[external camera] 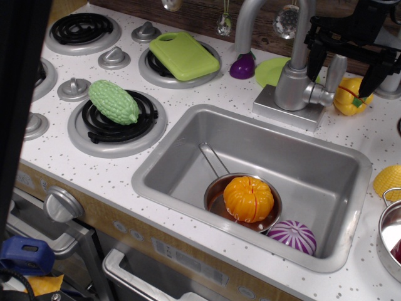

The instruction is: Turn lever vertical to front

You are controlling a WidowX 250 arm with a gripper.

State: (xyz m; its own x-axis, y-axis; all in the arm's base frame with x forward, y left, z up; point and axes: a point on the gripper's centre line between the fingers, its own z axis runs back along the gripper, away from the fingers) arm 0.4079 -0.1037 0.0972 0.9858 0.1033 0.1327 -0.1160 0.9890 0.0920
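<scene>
The lever [335,73] is a short silver-grey handle that stands about upright on the right side of the faucet body [293,84], joined to it by a stubby peg [322,95]. The curved spout [247,19] rises behind. My black gripper [343,69] comes down from the top right and is open. One finger [315,58] is left of the lever, in front of the faucet body. The other finger [371,76] is to its right. The lever stands between them; I cannot tell whether either finger touches it.
A yellow pepper [348,100] sits just right of the lever, a green plate [270,71] and a purple piece [242,66] behind the faucet. The sink [188,150] holds a pan with an orange fruit [249,198] and a purple onion [292,235]. Burners, knobs, a green board [183,55] and a green gourd [113,101] are at left.
</scene>
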